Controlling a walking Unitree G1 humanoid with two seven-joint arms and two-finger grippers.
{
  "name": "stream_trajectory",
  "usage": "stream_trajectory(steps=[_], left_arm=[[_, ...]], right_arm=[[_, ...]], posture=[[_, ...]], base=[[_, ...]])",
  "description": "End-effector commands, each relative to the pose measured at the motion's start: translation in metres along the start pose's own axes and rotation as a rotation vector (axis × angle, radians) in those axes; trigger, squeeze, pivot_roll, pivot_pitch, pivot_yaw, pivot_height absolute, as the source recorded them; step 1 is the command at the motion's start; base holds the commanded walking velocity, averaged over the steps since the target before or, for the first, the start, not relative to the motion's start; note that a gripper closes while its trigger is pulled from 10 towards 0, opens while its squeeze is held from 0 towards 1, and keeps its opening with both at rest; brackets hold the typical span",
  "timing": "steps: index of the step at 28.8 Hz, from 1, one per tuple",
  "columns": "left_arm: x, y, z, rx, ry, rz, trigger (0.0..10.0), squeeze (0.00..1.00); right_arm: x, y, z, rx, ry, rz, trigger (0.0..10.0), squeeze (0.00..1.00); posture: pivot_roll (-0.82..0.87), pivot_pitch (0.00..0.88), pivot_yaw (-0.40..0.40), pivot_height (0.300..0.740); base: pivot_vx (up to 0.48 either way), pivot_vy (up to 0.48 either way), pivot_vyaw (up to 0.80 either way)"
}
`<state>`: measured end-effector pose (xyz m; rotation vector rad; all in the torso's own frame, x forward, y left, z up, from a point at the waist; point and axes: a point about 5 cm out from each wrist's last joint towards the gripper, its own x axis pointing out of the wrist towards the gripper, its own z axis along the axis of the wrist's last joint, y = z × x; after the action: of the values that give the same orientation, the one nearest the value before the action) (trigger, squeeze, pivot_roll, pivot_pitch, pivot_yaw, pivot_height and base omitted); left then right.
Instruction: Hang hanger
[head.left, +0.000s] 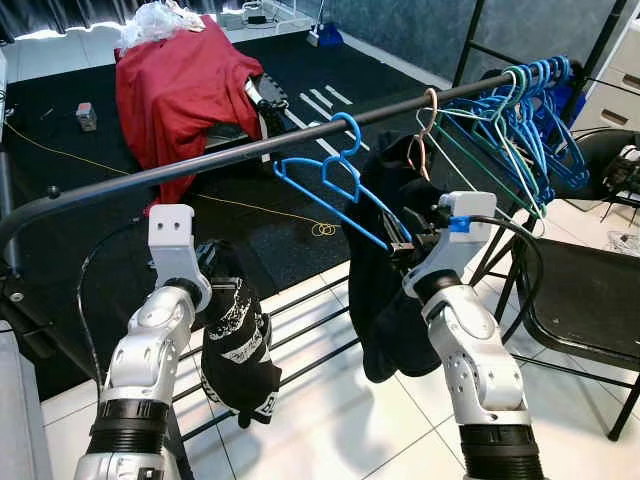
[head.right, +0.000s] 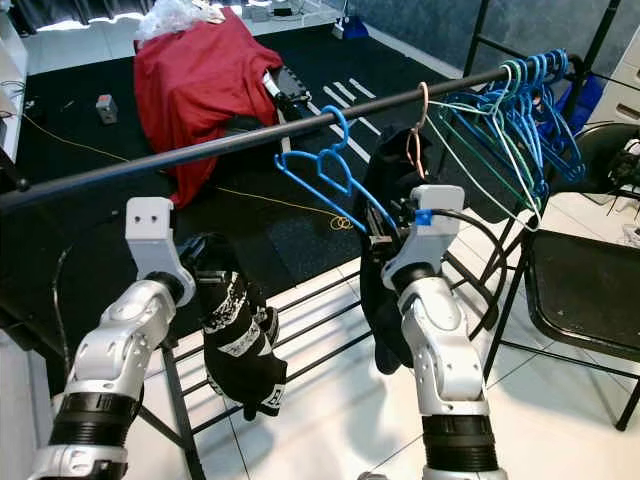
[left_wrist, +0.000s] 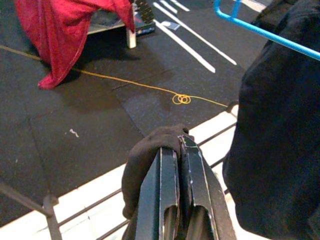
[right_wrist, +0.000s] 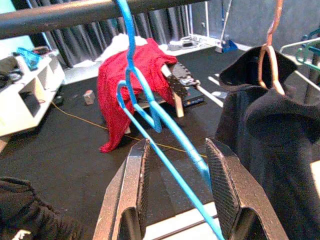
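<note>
A blue hanger (head.left: 350, 128) hangs by its hook on the black rail (head.left: 200, 163); its lower arm slants down toward my right gripper (head.left: 400, 243). In the right wrist view the blue hanger (right_wrist: 186, 148) passes between that gripper's (right_wrist: 178, 145) two fingers, which stand open on either side of it. My left gripper (left_wrist: 180, 150) is lower on the left, below the rail, shut on a black garment with white print (head.left: 240, 350) that dangles from it.
A dark garment (head.left: 385, 290) on a peach hanger (head.left: 428, 110) hangs just right of the blue one. Several green and blue hangers (head.left: 520, 110) crowd the rail's right end. A black chair (head.left: 590, 290) stands right; a red cloth (head.left: 180, 90) lies behind.
</note>
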<state>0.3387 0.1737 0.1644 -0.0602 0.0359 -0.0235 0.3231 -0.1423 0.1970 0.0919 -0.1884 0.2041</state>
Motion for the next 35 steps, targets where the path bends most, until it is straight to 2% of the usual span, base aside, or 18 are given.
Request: stream_trajectory(steps=[1, 2, 4, 5, 9, 11, 12, 15, 16, 17, 20, 23, 25, 27, 32, 33, 34, 35], left_arm=[[0.001, 0.004, 0.005, 0.032, -0.021, 0.005, 10.0, 0.00], [0.001, 0.006, 0.005, 0.042, -0.022, 0.005, 10.0, 0.00], [0.001, 0.006, 0.005, 0.042, -0.022, 0.005, 10.0, 0.00], [0.001, 0.007, 0.005, 0.044, -0.020, 0.006, 10.0, 0.00], [0.001, 0.005, 0.005, 0.036, -0.023, -0.004, 10.0, 0.00], [0.001, 0.004, 0.005, 0.036, -0.023, -0.008, 10.0, 0.00], [0.001, 0.003, 0.005, 0.038, -0.024, -0.011, 10.0, 0.00], [0.001, 0.003, 0.005, 0.038, -0.024, -0.011, 10.0, 0.00], [0.002, 0.002, 0.005, 0.044, -0.024, -0.013, 10.0, 0.00], [0.002, 0.003, 0.006, 0.049, -0.027, -0.012, 10.0, 0.00], [0.002, 0.003, 0.007, 0.053, -0.029, -0.011, 10.0, 0.00], [0.002, 0.007, 0.010, 0.062, -0.039, -0.003, 10.0, 0.00], [0.002, 0.007, 0.010, 0.062, -0.039, -0.003, 10.0, 0.00], [0.003, 0.008, 0.011, 0.064, -0.039, 0.000, 10.0, 0.00], [0.003, 0.008, 0.010, 0.065, -0.038, -0.001, 10.0, 0.00], [0.003, 0.007, 0.010, 0.065, -0.036, -0.002, 10.0, 0.00], [0.003, 0.007, 0.010, 0.065, -0.036, -0.002, 10.0, 0.00], [0.004, 0.008, 0.010, 0.064, -0.033, -0.002, 10.0, 0.00]], right_arm=[[0.001, -0.004, 0.004, -0.029, -0.029, -0.017, 10.0, 0.00], [0.002, -0.013, 0.012, -0.078, -0.063, -0.067, 10.0, 0.00], [0.002, -0.013, 0.012, -0.078, -0.063, -0.067, 10.0, 0.00], [0.001, -0.023, 0.018, -0.111, -0.101, -0.131, 10.0, 0.00], [-0.006, -0.038, 0.026, -0.114, -0.160, -0.225, 10.0, 0.00], [-0.006, -0.038, 0.027, -0.104, -0.162, -0.212, 10.0, 0.00], [-0.006, -0.037, 0.027, -0.081, -0.168, -0.193, 10.0, 0.32], [-0.006, -0.037, 0.027, -0.081, -0.168, -0.193, 10.0, 0.32], [-0.005, -0.036, 0.026, -0.059, -0.158, -0.170, 10.0, 1.00], [-0.002, -0.030, 0.023, 0.007, -0.139, -0.084, 10.0, 1.00], [0.000, -0.026, 0.022, 0.054, -0.127, -0.023, 10.0, 1.00], [0.002, -0.005, 0.013, 0.091, -0.034, 0.230, 10.0, 1.00], [0.002, -0.005, 0.013, 0.091, -0.034, 0.230, 10.0, 1.00], [0.008, 0.002, -0.005, 0.067, 0.093, 0.314, 10.0, 1.00], [0.011, 0.001, -0.011, 0.051, 0.132, 0.315, 10.0, 1.00], [0.021, -0.003, -0.015, 0.022, 0.170, 0.296, 10.0, 0.00], [0.021, -0.003, -0.015, 0.022, 0.170, 0.296, 10.0, 0.00], [0.034, -0.009, -0.012, -0.013, 0.181, 0.266, 10.0, 0.00]], posture=[[-0.08, 0.093, 0.004, 0.740], [-0.09, 0.091, 0.008, 0.740], [-0.09, 0.091, 0.008, 0.740], [-0.09, 0.090, 0.007, 0.740], [-0.09, 0.081, 0.006, 0.740], [-0.09, 0.078, 0.006, 0.740], [-0.09, 0.077, 0.005, 0.740], [-0.09, 0.077, 0.005, 0.740], [-0.09, 0.074, 0.005, 0.740], [-0.09, 0.071, 0.005, 0.740], [-0.09, 0.071, 0.005, 0.740], [-0.09, 0.065, 0.004, 0.740], [-0.09, 0.065, 0.004, 0.740], [-0.09, 0.069, 0.006, 0.740], [-0.09, 0.069, 0.006, 0.740], [-0.09, 0.076, 0.006, 0.740], [-0.09, 0.076, 0.006, 0.740], [-0.09, 0.086, 0.001, 0.740]], base=[[0.000, 0.000, 0.00], [0.000, 0.000, 0.00], [0.000, 0.000, 0.00], [0.000, 0.000, 0.00], [0.000, 0.000, 0.00], [0.000, 0.000, 0.00], [0.000, 0.000, 0.00], [0.000, 0.000, 0.00], [0.000, 0.000, 0.00], [0.000, 0.000, 0.00], [0.000, 0.000, 0.00], [0.000, 0.000, 0.00], [0.000, 0.000, 0.00], [0.000, 0.000, 0.00], [0.000, 0.000, 0.00], [0.000, 0.000, 0.00], [0.000, 0.000, 0.00], [0.000, 0.000, 0.00]])
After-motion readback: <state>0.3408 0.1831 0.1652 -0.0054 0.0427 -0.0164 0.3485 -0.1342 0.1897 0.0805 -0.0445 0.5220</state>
